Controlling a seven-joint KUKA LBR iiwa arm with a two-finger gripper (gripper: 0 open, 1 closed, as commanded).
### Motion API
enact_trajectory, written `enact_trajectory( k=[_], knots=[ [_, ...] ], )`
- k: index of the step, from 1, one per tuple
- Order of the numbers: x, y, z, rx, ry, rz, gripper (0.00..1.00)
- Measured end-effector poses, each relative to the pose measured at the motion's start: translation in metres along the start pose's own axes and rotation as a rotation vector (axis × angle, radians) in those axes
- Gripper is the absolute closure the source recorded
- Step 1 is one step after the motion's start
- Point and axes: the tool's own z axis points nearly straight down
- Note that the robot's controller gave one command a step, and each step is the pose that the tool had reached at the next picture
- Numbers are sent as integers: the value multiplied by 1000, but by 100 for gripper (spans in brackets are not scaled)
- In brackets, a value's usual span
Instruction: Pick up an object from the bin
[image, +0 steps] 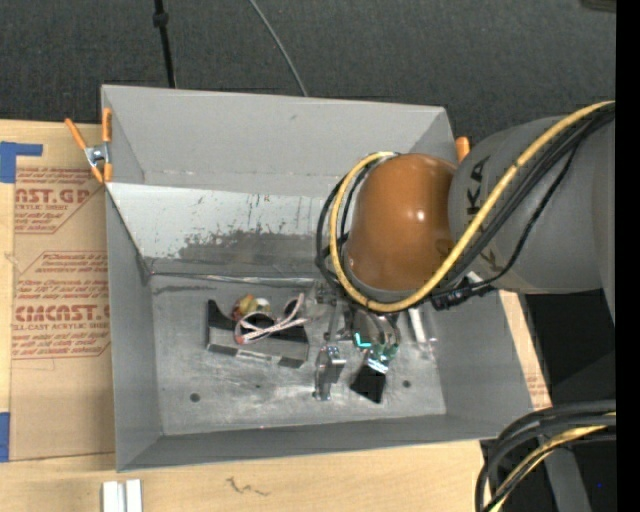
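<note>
The gripper (340, 368) hangs low in the grey metal bin (190, 405), just left of a small black square block (368, 386); spread or closed, I cannot tell. Nothing looks lifted, so grasping and raising remain.

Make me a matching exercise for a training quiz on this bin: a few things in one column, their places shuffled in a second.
Things
1. wire bundle
2. small black block
3. orange cover
4. tool

Places
A. high up, over the right part of the bin
B. left half of the floor, in white and pink loops
C. low over the floor, right of the wires
D. front right of the floor, just right of the tool

Pairs: 1-B, 2-D, 3-A, 4-C
</note>
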Motion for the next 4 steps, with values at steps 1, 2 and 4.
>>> enact_trajectory(
  k=[1,2,4],
  knots=[
    [-2,0,-3,-1,-7,0,0],
    [-14,5,26,-2,-14,69,0],
    [-25,29,71,-2,-10,234,100]
  ],
)
